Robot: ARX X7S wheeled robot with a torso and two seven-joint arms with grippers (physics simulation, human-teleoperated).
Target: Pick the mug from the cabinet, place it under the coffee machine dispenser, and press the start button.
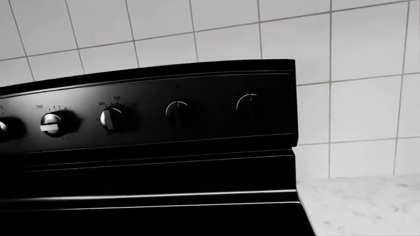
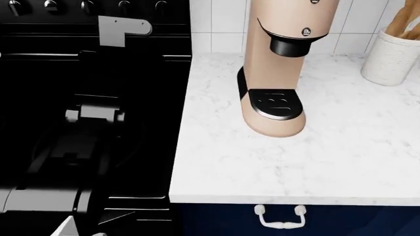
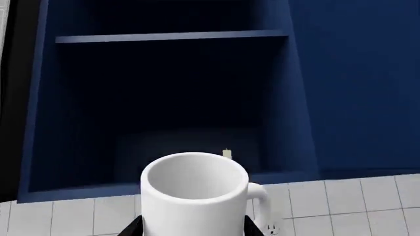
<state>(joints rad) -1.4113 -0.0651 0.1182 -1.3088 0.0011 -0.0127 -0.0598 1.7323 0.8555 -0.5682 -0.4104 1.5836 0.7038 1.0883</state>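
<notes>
Mug (image 3: pixel 194 189): nearest the right wrist camera, upright, mouth open to view, handle on one side; dark fingers (image 3: pixel 134 227) of the right gripper (image 3: pixel 192 231) show at both flanks of its lower body, so the grip reads as pinching the mug.
Mug location: outside the open blue cabinet (image 3: pixel 164 98), held in front of its lower shelf and the tiled wall below; absent from the head view.
Left gripper: not seen in the left wrist view, which faces the stove (image 1: pixel 151 113) knobs; the left arm (image 2: pixel 98 113) lies over the dark stove in the head view. Finger state cannot be told.
Key relation: dispenser (image 2: pixel 294 45) juts from the head of the coffee machine (image 2: pixel 279 64), directly above the black drip tray (image 2: pixel 276 102). The gap between nozzle and tray is the target. Mug axis is vertical and should remain so. The right arm holds the mug, so it appears the arm to deliver.
Surface: white marble counter (image 2: pixel 328 157), bare in front of the machine; utensil crock (image 2: pixel 392 56) stands well apart at the far right.
Room: stove adjoins the counter on the left; white tiled wall behind; drawer handle (image 2: pixel 282 219) under the counter edge.
Step judged: mug lifted out, transfer to the tray not yet done; start button untouched.
</notes>
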